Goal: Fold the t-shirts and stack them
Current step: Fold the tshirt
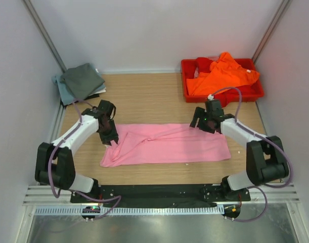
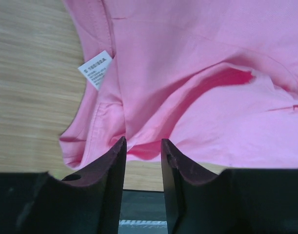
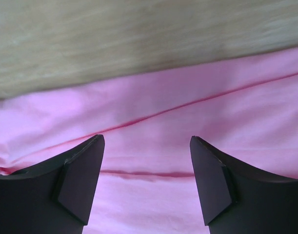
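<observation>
The light pink t-shirt (image 1: 169, 144) lies in a long folded strip across the middle of the table. My left gripper (image 1: 109, 135) is at its left end, jaws narrowly open with nothing between them; in the left wrist view (image 2: 143, 144) the tips hover above a rumpled pink fold (image 2: 202, 97) near a white label (image 2: 95, 68). My right gripper (image 1: 201, 121) is wide open over the shirt's far right edge, and in the right wrist view (image 3: 147, 141) it hangs above creased pink cloth (image 3: 153, 117). The bright orange t-shirt (image 1: 222, 76) lies bunched in the tray. The dark grey t-shirt (image 1: 82, 80) rests on the pale blue-grey one (image 1: 59, 85) at the back left.
A red plastic tray (image 1: 245, 93) stands at the back right. Bare wooden table (image 1: 154, 96) lies between the pink shirt and the back wall. White walls close in on both sides. The arm bases sit on a black rail (image 1: 154, 192) at the near edge.
</observation>
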Tool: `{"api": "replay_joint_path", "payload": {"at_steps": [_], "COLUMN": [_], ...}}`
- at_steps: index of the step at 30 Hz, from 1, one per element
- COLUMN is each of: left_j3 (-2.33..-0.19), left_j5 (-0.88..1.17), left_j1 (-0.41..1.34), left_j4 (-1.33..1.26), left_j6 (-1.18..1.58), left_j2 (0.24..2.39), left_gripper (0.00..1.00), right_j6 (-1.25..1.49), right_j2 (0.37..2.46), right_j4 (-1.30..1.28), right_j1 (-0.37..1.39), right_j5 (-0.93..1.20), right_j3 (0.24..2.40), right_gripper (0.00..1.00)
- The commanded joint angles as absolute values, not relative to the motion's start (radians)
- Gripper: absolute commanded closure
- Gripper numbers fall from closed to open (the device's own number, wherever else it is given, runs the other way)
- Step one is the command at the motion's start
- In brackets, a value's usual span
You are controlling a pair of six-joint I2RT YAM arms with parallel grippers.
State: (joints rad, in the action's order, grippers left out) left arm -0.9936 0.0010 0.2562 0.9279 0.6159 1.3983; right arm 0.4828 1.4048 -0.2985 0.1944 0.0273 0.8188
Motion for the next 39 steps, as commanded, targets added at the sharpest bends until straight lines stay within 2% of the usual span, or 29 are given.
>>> {"api": "replay_joint_path", "payload": {"at_steps": [1,6,12,15,16,18,19,20,22,23,24,25,27,28,29,31,32,36,39], "left_j3": [-0.971,-1.024,-1.423,-1.734,-1.928,-2.174,-2.459,-2.615,-2.864,-2.82,-2.73,-2.548,-2.505,-2.526,-2.545,-2.569,-2.568,-2.559,-2.476], "left_j5": [-0.031,-0.072,-0.098,-0.117,-0.136,-0.149,-0.152,-0.123,-0.028,0.091,0.133,0.168,0.198,0.202,0.207,0.206,0.204,0.152,0.077], "left_j1": [0.307,0.327,0.302,0.301,0.301,0.299,0.298,0.288,0.259,0.252,0.245,0.247,0.268,0.279,0.288,0.302,0.301,0.298,0.293], "left_j4": [0.786,0.715,0.843,0.957,0.991,1.137,1.188,1.231,1.221,1.156,0.974,0.886,0.804,0.811,0.827,0.828,0.822,0.863,0.929], "left_j6": [0.681,0.672,0.624,0.605,0.592,0.554,0.546,0.535,0.522,0.52,0.517,0.497,0.422,0.422,0.379,0.351,0.342,0.318,0.31], "left_j2": [1.482,1.723,2.067,2.282,2.337,2.543,2.613,2.77,2.842,2.826,2.715,2.656,2.538,2.513,2.482,2.377,2.338,2.146,1.995], "left_gripper": [0.66,0.7,0.79,0.79,0.79,0.8,0.79,0.79,0.75,0.74,0.73,0.71,0.6,0.57,0.4,0.24,0.01,0.0,0.0], "right_j6": [0.512,0.554,0.6,0.69,0.719,0.834,0.877,0.921,1.001,1.005,0.997,0.958,0.884,0.884,0.843,0.801,0.751,0.666,0.65], "right_j2": [1.527,1.603,1.545,1.505,1.49,1.459,1.457,1.459,1.482,1.5,1.518,1.551,1.569,1.569,1.563,1.548,1.528,1.494,1.482], "right_j4": [-0.273,-0.252,-0.319,-0.325,-0.328,-0.296,-0.282,-0.238,-0.19,-0.177,-0.181,-0.199,-0.271,-0.288,-0.334,-0.386,-0.446,-0.54,-0.546], "right_j1": [0.276,0.333,0.442,0.547,0.586,0.711,0.748,0.838,0.929,0.968,1.033,1.06,1.113,1.123,1.123,1.123,1.123,1.08,0.95], "right_j5": [0.012,0.02,0.005,0.005,0.005,-0.014,-0.014,0.026,0.06,0.067,0.08,0.092,0.1,0.1,0.104,0.088,0.024,-0.129,-0.103], "right_j3": [0.801,0.762,0.753,0.712,0.704,0.68,0.677,0.686,0.719,0.789,0.837,0.888,1.065,1.066,1.131,1.195,1.262,1.368,1.378], "right_gripper": [0.23,0.25,0.27,0.27,0.27,0.26,0.26,0.26,0.26,0.23,0.23,0.21,0.18,0.18,0.17,0.15,0.14,0.09,0.09]}}
